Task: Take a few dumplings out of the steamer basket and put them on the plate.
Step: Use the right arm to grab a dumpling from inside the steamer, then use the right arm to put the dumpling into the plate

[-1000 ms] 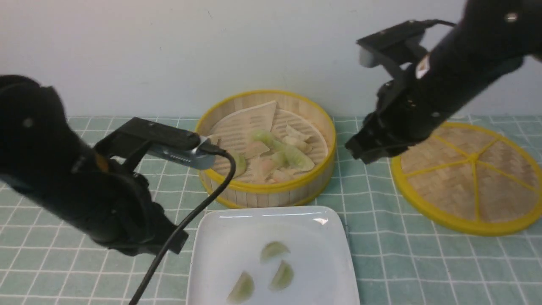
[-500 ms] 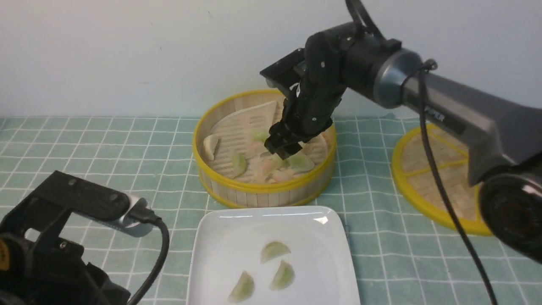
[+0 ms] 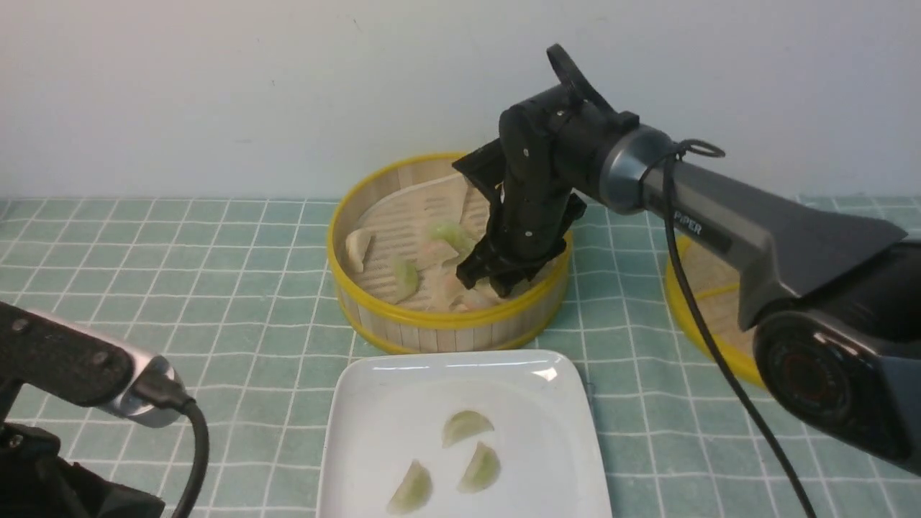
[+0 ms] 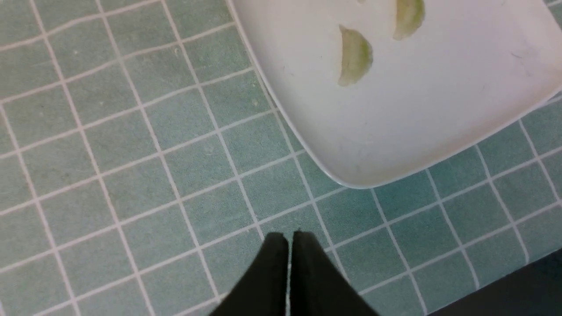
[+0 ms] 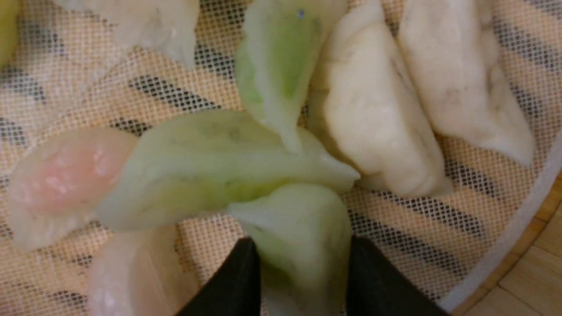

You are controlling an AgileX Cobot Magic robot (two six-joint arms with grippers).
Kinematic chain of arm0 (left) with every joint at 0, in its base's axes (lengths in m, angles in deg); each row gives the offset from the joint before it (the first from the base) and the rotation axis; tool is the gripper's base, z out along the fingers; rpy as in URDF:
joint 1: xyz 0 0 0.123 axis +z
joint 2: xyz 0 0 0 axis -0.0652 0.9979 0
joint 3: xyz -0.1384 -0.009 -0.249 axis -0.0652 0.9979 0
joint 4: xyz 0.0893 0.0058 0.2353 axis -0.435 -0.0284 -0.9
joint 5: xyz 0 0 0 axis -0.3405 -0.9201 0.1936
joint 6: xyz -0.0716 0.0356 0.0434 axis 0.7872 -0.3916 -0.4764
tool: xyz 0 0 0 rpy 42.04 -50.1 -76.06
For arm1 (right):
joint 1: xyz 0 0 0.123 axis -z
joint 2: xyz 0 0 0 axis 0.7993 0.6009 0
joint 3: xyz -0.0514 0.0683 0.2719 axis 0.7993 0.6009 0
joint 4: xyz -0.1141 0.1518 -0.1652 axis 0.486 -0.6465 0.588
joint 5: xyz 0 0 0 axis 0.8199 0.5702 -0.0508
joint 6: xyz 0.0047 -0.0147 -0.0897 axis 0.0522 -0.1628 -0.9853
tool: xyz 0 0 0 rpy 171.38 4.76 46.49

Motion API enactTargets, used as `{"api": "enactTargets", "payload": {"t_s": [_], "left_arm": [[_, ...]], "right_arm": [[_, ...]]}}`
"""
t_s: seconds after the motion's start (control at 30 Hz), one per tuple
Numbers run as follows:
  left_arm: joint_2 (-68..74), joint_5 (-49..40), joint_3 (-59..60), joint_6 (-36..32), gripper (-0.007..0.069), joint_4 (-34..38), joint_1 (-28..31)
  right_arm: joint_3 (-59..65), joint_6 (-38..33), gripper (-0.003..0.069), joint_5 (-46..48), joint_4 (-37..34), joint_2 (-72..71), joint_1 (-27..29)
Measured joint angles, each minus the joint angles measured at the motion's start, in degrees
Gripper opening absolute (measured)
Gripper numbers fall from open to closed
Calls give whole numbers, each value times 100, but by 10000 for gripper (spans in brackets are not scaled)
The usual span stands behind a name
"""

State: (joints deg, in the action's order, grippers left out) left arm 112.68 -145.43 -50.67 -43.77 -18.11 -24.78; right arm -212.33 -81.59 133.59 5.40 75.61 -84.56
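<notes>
**Desk:** Where was the right gripper (image 3: 496, 284) in this one?

**Photographer:** Inside the steamer basket (image 3: 439, 322), over the right side of the heap of dumplings (image 3: 446, 237); the basket stood at the far middle of the checked cloth (image 3: 216, 273); the plate (image 3: 388, 410) sat just on its near side.

**Desk:** Holding anything?

**Photographer:** In the right wrist view its two black fingers (image 5: 232, 281) stood apart on either side of one green dumpling (image 5: 298, 228), each against a flank; the dumpling lay on the mesh liner (image 5: 439, 245), touching its neighbours; whether the squeeze was on, I could not tell.

**Desk:** Which way did it lie?

**Photographer:** Lengthwise between the fingers, by my reading; so the jaws would close across its short width; a larger green one (image 5: 210, 171) overlapped the tip away from the gripper and might drag along on a lift.

**Desk:** And the left gripper (image 4: 290, 240)?

**Photographer:** Clenched on nothing, tips together; it hung well above the cloth beside the plate's near left corner, well apart from the basket; the right arm was plainly the nearer.

**Desk:** The tally?

**Photographer:** Three plated dumplings (image 3: 468, 426), all green; the carry from basket to plate ran toward the near side.
</notes>
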Motion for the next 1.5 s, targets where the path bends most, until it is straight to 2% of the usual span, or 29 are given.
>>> {"api": "enactTargets", "payload": {"t_s": [0.17,0.33,0.6,0.67,0.8,0.93,1.1,1.2,1.3,1.37,1.4,1.43,1.5], "left_arm": [[0,-32,0,4,-6,-27,0],[0,-45,0,4,-6,-45,0],[0,-51,0,4,-6,-63,0],[0,-51,0,4,-6,-109,0],[0,-37,0,4,-6,-147,0],[0,-16,0,4,-6,-158,0],[0,-12,0,4,-6,-163,0],[0,8,0,4,-6,-163,0],[0,62,0,4,-6,-163,0],[0,83,0,4,-6,-163,0],[0,112,0,4,-6,-163,0],[0,112,0,4,-6,-163,0],[0,112,0,4,-6,-163,0]], "right_arm": [[-189,-4,230,61,-87,-55,0],[-64,79,230,96,-557,-896,-58],[1886,122,230,74,-1006,-2366,-396],[2951,122,230,74,-1051,-2646,-628],[3964,164,230,58,-1143,-2637,-834],[4376,192,230,-189,-1100,-2458,-863],[4284,501,329,-112,-930,-2396,-858],[4046,543,479,-84,-928,-2465,-853],[4038,548,497,-59,-906,-2784,-853],[4038,547,485,-47,-887,-2933,-853],[4038,577,428,-41,-844,-3421,-853],[4038,591,420,-35,-844,-3480,-853],[4033,671,280,-16,-776,-4181,-853]]}}
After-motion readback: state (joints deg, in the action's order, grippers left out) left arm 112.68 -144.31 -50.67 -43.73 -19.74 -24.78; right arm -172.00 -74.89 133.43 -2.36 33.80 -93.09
